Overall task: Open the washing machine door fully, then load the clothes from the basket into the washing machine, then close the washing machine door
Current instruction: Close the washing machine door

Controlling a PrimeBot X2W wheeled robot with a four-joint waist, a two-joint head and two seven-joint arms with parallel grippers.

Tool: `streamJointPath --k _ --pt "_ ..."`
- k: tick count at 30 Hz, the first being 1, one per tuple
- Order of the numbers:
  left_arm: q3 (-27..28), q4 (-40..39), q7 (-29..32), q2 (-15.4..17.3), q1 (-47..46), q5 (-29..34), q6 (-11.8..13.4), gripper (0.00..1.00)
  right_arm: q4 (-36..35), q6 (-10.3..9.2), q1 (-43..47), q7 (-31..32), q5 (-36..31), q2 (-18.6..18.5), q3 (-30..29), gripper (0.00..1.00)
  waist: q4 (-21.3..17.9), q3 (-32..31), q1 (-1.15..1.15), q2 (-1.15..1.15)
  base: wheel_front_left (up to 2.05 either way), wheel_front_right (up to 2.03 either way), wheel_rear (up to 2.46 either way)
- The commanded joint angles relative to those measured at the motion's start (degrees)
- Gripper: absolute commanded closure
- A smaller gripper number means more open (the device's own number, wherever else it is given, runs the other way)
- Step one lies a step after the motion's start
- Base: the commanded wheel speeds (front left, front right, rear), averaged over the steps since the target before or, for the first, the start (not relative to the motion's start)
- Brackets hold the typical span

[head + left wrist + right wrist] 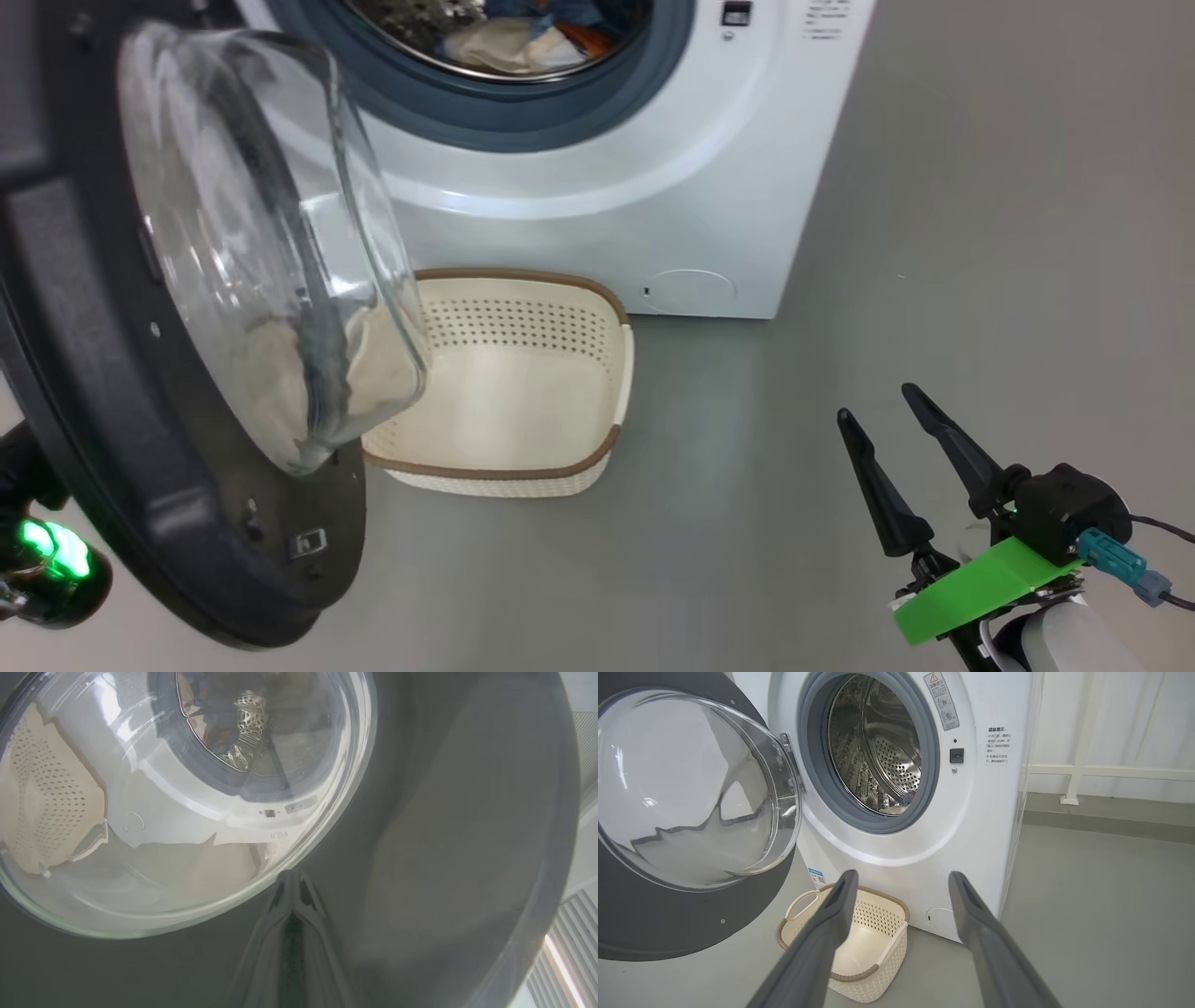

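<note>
Left wrist view: my left gripper (290,891) has both fingers pressed together, nothing clamped. The tips rest on the glossy black outer face of the washing machine door (444,835), at abt 4 o'clock off the porthole glass (187,788). Looks like a push contact, tho the close-up is blurry.

My right gripper (878,403) sits at 4 o'clock in head view, fingers wide apart, empty, well clear of the door.

The door stands roughly half swung at 9 o'clock, dome facing me. The basket (523,275) is on the floor (934,233) at the foot of the washing machine (653,187), 6 o'clock of the drum (878,751), and empty. The clothes (509,47) lie inside at 12 o'clock, low and fwd, near the gasket (485,112).

So I judge loading done, closing in hand. Risks:
- Closed tips on a slick curved face could skid off, esp. as the door angle changes, and the door stalls.
- Cloth near the front lip could get pinched by the dome against the gasket.
- Too soft a push and the latch (308,543) prob won't catch.
</note>
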Motion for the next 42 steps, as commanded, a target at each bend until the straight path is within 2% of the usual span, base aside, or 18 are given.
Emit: streamJointPath --k 1,17,24,32,42 --pt "0.23 -2.58 1.24 1.47 -2.21 -0.25 -0.13 1.0 -1.49 0.16 -1.23 -0.27 0.46 0.35 0.59 0.0 -2.79 0.88 0.0 0.0 0.0 0.0 0.0" --pt "-1.58 -3.81 -0.21 -0.7 -5.87 0.27 0.01 1.0 -1.58 0.16 -1.67 -0.27 0.63 2.58 0.14 0.0 -10.61 2.33 0.0 0.0 0.0 0.0 0.0" --pt "-2.73 -3.09 -2.71 -2.35 -8.3 1.64 -1.17 1.0 -1.48 0.16 -2.17 -0.27 0.92 3.29 0.22 0.0 -13.01 3.09 0.0 0.0 0.0 0.0 0.0" --pt "-4.87 -0.89 -6.9 -4.69 -11.67 3.09 -4.35 1.0 -1.26 0.16 -2.73 -0.27 1.06 4.27 0.53 0.0 -15.2 3.81 0.0 0.0 0.0 0.0 0.0" --pt "-7.41 4.38 -15.42 -6.25 -17.26 3.04 -10.26 1.0 -1.04 0.16 -3.57 -0.27 1.22 4.85 0.42 0.0 -17.63 5.6 0.0 0.0 0.0 0.0 0.0"
